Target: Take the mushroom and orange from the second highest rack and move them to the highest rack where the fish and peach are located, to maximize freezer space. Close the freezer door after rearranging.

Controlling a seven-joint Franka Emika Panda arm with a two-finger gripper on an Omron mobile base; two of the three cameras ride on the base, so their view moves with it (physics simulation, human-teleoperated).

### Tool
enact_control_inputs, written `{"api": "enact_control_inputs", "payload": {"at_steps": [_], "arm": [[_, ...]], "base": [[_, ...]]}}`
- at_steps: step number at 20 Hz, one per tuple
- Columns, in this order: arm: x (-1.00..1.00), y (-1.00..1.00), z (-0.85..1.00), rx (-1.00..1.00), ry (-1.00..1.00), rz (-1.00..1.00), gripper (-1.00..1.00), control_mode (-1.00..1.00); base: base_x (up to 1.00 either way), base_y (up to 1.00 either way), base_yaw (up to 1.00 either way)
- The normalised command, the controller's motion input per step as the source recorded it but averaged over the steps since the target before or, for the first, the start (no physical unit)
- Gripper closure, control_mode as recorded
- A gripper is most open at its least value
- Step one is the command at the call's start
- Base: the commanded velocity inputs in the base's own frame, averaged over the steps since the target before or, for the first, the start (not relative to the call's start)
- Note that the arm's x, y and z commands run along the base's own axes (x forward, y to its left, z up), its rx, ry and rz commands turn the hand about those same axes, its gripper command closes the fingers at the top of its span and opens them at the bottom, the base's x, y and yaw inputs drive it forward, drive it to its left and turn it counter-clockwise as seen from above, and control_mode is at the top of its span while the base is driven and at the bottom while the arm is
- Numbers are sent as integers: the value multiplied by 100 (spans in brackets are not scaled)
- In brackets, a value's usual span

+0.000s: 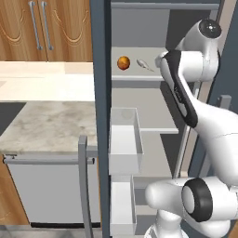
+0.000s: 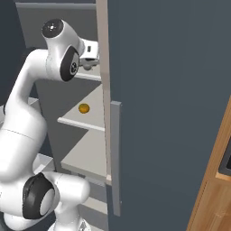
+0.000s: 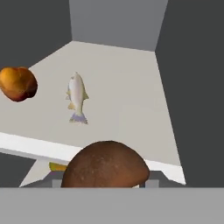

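- Jaws look clenched on the mushroom (image 3: 105, 164), right at the top rack (image 3: 127, 92) lip.
- Dropped early, it could roll off; too far left bumps the fish (image 3: 77, 98).

Wooden wall cabinets (image 1: 46, 28) with two vertical metal handles (image 1: 38, 24) occupy the upper left corner. Beneath them runs a pale backsplash (image 1: 46, 80), then a marbled grey countertop (image 1: 49, 125) (its right edge meets the appliance's side). A white dishwasher front (image 1: 46, 193) sits under the countertop's front edge, a grey bar handle (image 1: 51, 161) across its top.
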Motion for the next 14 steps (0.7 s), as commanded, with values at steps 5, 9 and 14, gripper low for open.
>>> {"api": "enact_control_inputs", "payload": {"at_steps": [5, 9, 14], "arm": [[82, -8, -37, 0, 0, 0, 100, -100], [82, 0, -38, 0, 2, 0, 100, -100], [67, 9, -41, 0, 1, 0, 100, -100]], "base": [[0, 0, 0], [0, 0, 0], [0, 0, 0]]}}
